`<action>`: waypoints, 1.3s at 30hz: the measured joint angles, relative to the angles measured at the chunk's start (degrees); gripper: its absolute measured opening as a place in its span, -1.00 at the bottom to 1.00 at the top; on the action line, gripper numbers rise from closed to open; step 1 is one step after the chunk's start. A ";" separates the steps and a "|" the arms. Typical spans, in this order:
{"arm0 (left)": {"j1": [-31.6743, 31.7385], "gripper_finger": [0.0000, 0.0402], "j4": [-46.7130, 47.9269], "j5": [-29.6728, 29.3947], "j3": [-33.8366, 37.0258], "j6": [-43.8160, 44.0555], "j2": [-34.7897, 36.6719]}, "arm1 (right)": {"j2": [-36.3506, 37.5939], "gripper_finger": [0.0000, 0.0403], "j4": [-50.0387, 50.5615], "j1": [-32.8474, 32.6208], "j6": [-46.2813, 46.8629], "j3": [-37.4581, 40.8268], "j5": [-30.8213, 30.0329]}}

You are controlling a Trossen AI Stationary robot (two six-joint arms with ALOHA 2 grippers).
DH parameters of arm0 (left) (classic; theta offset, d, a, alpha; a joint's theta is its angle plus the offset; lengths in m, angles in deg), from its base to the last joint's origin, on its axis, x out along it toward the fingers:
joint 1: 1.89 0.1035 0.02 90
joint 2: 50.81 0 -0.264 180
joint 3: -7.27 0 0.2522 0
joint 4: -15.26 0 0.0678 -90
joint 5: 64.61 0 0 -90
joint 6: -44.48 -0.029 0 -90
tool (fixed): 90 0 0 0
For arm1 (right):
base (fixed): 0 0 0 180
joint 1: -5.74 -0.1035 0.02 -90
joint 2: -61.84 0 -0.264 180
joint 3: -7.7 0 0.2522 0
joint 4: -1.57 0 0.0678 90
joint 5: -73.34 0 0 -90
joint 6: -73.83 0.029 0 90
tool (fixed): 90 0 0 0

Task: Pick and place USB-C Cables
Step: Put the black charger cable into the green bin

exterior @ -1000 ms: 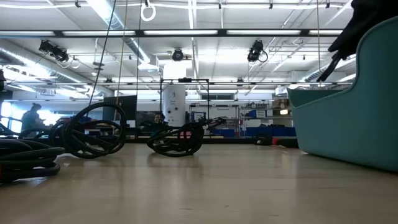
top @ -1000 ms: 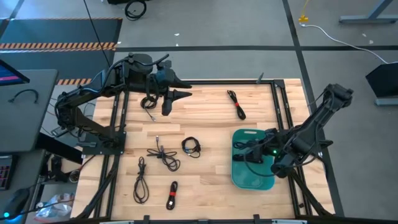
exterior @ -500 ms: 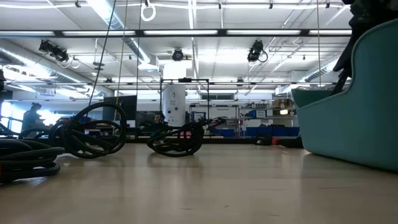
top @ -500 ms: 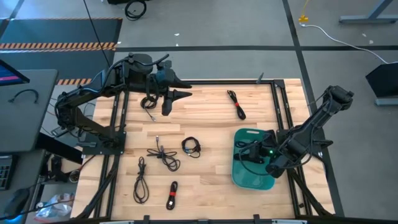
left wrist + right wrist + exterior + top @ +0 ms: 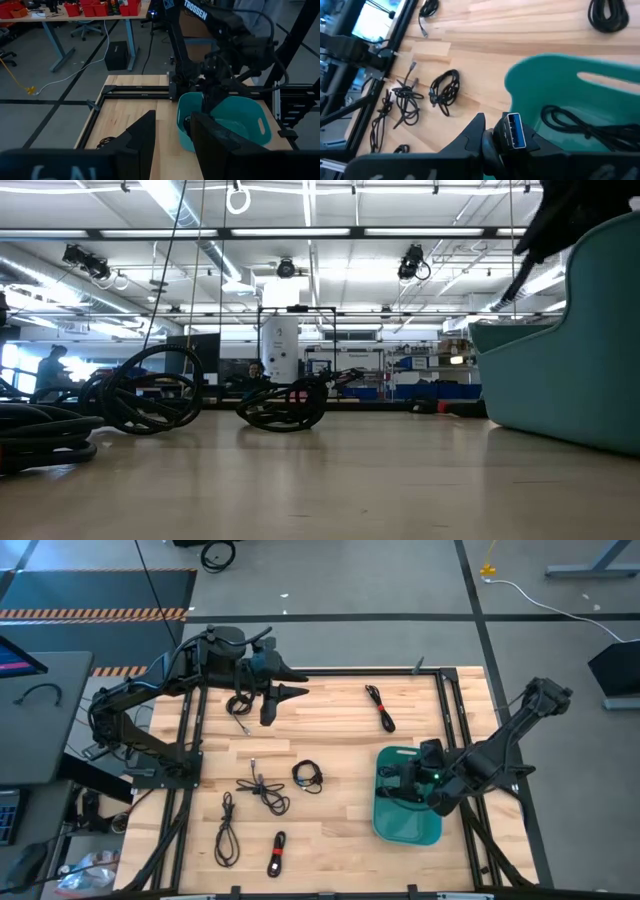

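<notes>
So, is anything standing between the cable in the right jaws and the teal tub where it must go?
Nothing visible does. The right jaws hold the cable by its blue plug over the open teal tub. Only another cable lies inside it, which leaves room.

A teal tub (image 5: pixel 405 825) is seen at four o'clock on the wooden table (image 5: pixel 330 730); a white floor cable (image 5: pixel 540 600) lies at two o'clock.

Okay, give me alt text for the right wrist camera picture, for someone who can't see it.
The right claw grips a cable plug with a blue insert, poised over the rim of a teal tub with a black cable lying inside. Beyond, on the wooden table, lie several bundled black cables, including a coiled one.
</notes>
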 joint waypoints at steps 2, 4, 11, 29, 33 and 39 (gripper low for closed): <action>-0.02 -0.35 0.02 0.00 0.00 -0.01 0.00 | -0.17 -0.76 2.38 1.13 -0.37 -2.60 2.44; 0.00 -0.35 0.02 0.00 0.02 0.01 0.00 | -0.60 -0.76 4.96 2.51 0.55 -4.61 5.15; -0.02 -0.35 0.02 0.00 0.02 0.04 0.00 | -3.11 -0.76 10.88 5.72 6.27 -7.28 10.76; 0.04 -0.35 0.09 0.00 0.02 -0.62 0.00 | -9.04 -0.76 22.28 2.70 11.96 -9.93 33.96; 0.04 -0.35 0.26 0.00 0.02 -1.91 0.00 | -9.10 -0.76 33.09 4.63 1.38 -14.58 38.15; 0.04 -0.35 0.77 -0.01 0.02 -1.86 0.00 | -8.80 -0.76 36.45 9.31 -15.65 -19.11 38.43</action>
